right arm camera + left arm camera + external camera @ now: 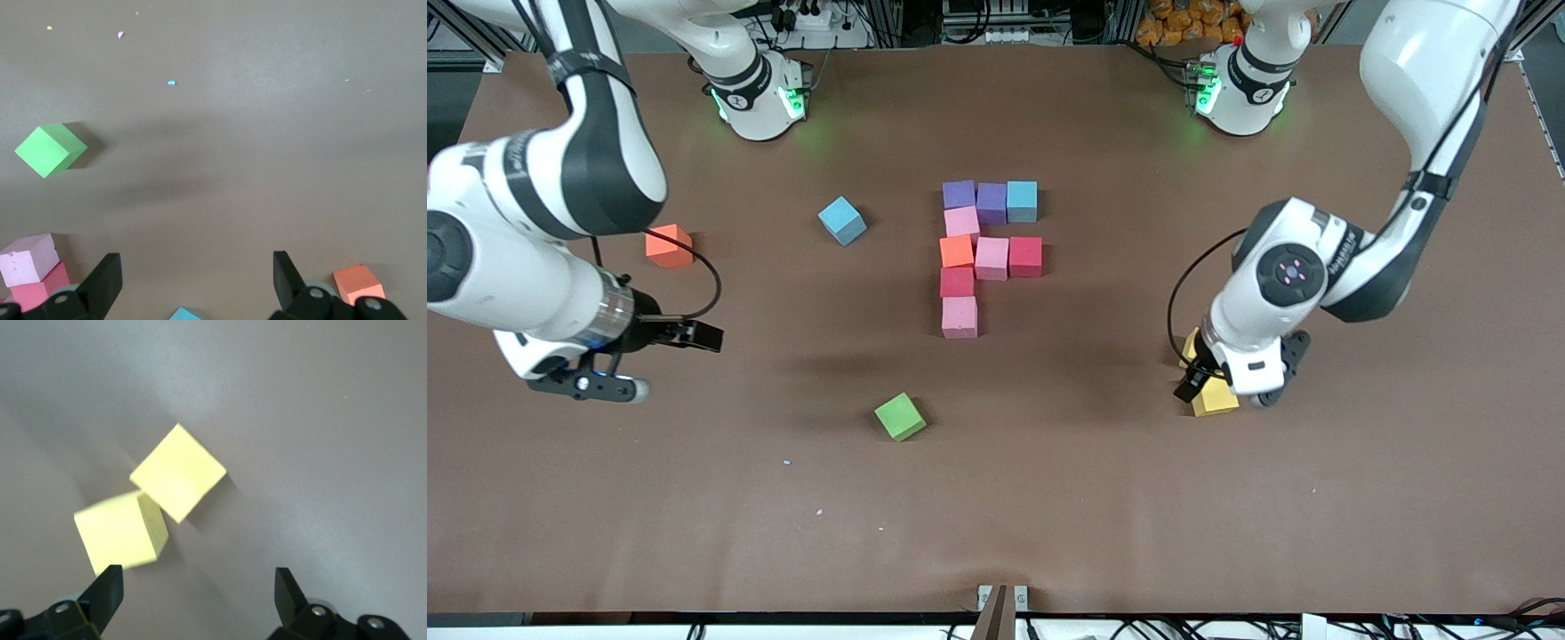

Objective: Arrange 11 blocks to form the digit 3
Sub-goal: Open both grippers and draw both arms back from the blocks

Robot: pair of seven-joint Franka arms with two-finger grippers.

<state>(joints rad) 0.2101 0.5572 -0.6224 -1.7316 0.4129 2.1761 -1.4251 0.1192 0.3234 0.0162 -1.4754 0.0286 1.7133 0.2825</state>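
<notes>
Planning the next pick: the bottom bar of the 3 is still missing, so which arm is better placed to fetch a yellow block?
Left. The left gripper hangs with open jaws right over the two yellow blocks. The right gripper waits open at the right arm's end, over bare table.

1. Glossy white arm shells with rounded joints, split by black bands and dark joint covers.
2. Green status lights glowing on both white bases.
3. Thin black cables looping from wrists to hands.
4. Black two-finger left gripper (1227, 384) and right gripper (660, 356), silver screws at the finger mounts.
5. Round cap with pink dots on one wrist.
</notes>
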